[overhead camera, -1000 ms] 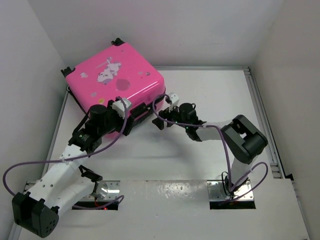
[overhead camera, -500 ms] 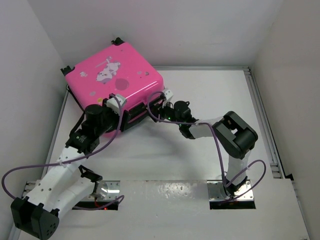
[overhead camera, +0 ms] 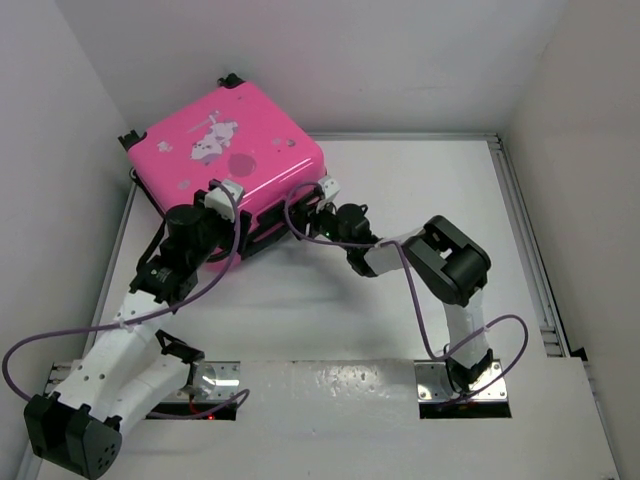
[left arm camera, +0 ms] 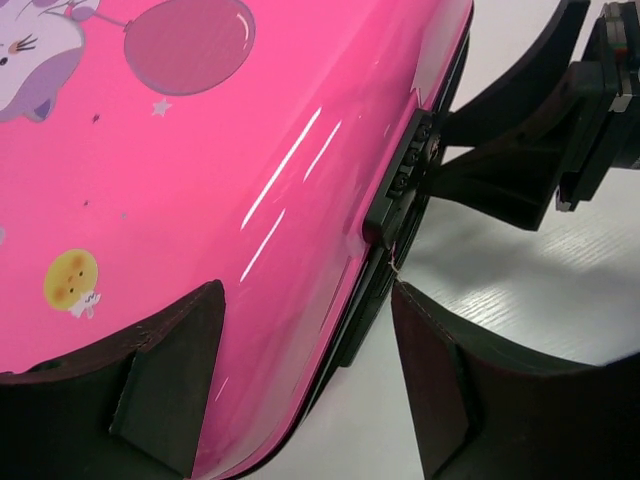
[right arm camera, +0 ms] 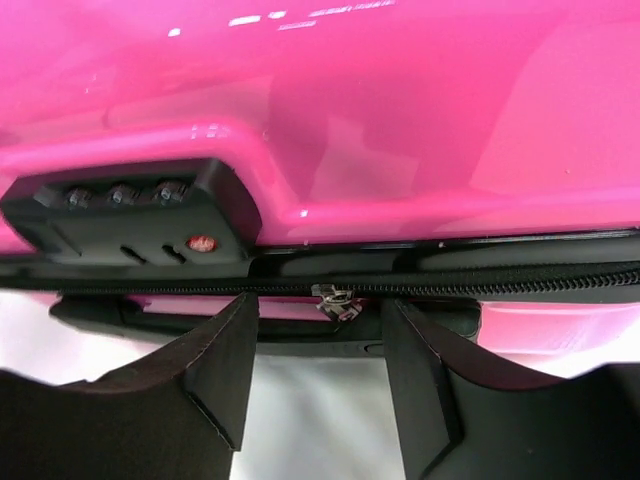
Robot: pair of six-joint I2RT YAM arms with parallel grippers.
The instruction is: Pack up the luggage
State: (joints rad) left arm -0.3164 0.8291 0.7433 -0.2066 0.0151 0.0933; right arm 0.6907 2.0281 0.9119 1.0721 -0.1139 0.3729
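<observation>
The luggage (overhead camera: 225, 150) lies flat and zipped shut at the back left of the table, a pink shell with cartoon prints. My left gripper (overhead camera: 232, 197) is open astride its near edge: in the left wrist view one finger (left arm camera: 170, 380) lies over the pink shell (left arm camera: 200, 150) and the other over the table. My right gripper (overhead camera: 308, 203) is open at the luggage's front side. In the right wrist view the silver zipper pull (right arm camera: 338, 300) hangs just beyond the gap between the fingertips (right arm camera: 225, 360), on the black zipper (right arm camera: 500, 282).
A black combination lock (right arm camera: 130, 215) sits on the luggage's side, left of the zipper pull, and shows in the left wrist view too as the lock (left arm camera: 405, 175). White walls stand close behind and left of the luggage. A metal rail (overhead camera: 525, 240) runs along the table's right side.
Both grippers have moved up and left against the luggage, which has shifted slightly toward the back left corner. The right arm's elbow has swung left, and its jaws stand narrower than before.
</observation>
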